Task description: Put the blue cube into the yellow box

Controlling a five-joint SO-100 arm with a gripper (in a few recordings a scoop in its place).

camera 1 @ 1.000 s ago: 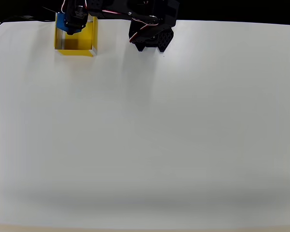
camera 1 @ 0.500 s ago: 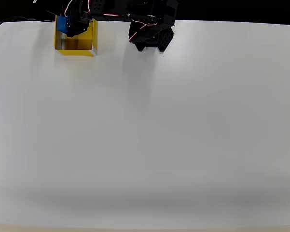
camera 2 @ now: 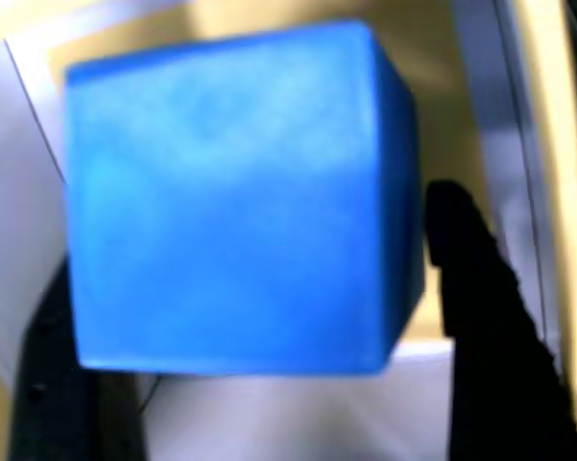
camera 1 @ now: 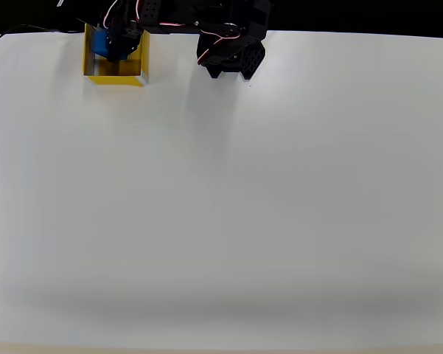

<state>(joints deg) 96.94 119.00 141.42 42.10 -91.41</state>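
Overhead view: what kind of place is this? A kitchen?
Probably not; it looks like a robot test bench: a bare white table, a black arm, and a gripper with a blue cube inside a yellow box.

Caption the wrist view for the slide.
Gripper releasing the blue cube inside the yellow box.

— Anything readable showing up from the overhead view? Labels, numbers, a brand?

— Nothing is coming through. The yellow box [camera 1: 115,74] is showing plain walls, the white table [camera 1: 280,206] is carrying no marks, and the black arm [camera 1: 228,44] is too dark and small to give up any lettering.

— And the wrist view, close in?

— The blue cube [camera 2: 235,197] is presenting bare matte faces, no print, no sticker. The gripper [camera 2: 269,317] fingers [camera 2: 485,317] are showing as plain black shapes. No text is reading anywhere
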